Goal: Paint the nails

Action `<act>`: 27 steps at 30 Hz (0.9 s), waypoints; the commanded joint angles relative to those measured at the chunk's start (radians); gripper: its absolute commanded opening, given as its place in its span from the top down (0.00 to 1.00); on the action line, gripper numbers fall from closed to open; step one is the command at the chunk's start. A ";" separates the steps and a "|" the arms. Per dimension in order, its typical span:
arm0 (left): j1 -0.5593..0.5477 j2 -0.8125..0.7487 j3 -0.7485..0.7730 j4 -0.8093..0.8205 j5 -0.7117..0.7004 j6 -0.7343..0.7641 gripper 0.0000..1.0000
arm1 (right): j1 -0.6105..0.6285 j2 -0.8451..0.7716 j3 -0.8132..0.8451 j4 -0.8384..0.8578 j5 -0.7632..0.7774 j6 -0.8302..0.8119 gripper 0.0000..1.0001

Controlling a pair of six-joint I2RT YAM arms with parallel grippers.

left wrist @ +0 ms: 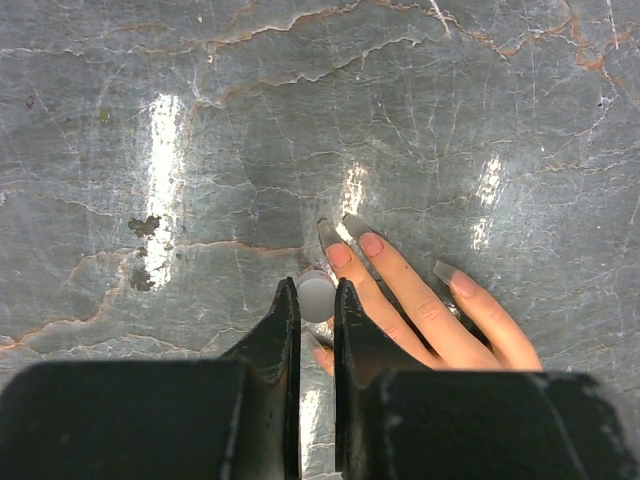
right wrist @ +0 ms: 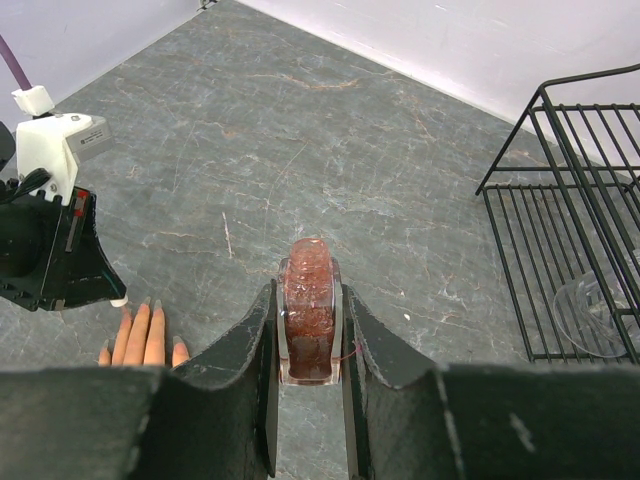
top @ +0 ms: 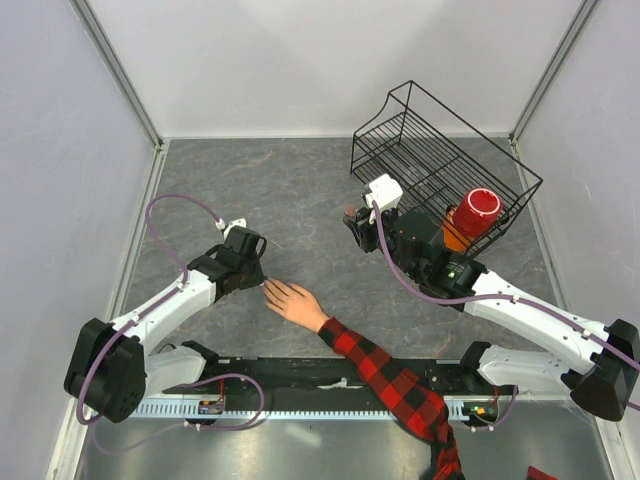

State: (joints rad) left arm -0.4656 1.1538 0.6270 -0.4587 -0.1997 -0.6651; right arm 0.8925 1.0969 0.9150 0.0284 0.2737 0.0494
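A black wire basket [top: 475, 132] is seen at one o'clock on the grey marbled table [top: 300, 190]. A red cup [top: 477, 210] is held in its five o'clock corner, with something orange [top: 452, 232] just beside it at seven o'clock.

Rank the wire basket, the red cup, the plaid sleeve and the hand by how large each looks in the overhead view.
1. wire basket
2. plaid sleeve
3. hand and red cup: too alike to rank
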 commanded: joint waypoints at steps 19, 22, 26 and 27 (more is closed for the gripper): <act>0.005 0.044 0.013 0.051 -0.056 -0.002 0.98 | -0.003 -0.020 0.036 0.025 -0.004 0.009 1.00; 0.005 0.043 0.016 0.051 -0.066 -0.001 0.98 | -0.003 -0.017 0.036 0.027 -0.004 0.007 1.00; 0.005 0.044 0.017 0.052 -0.072 0.002 0.98 | -0.003 -0.014 0.036 0.028 -0.005 0.009 1.00; 0.005 0.044 0.019 0.052 -0.072 0.002 0.98 | -0.003 -0.014 0.036 0.028 -0.007 0.009 1.00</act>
State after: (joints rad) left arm -0.4656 1.1931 0.6270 -0.4377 -0.2344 -0.6647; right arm 0.8925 1.0969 0.9150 0.0288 0.2737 0.0490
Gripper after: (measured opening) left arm 0.125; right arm 0.303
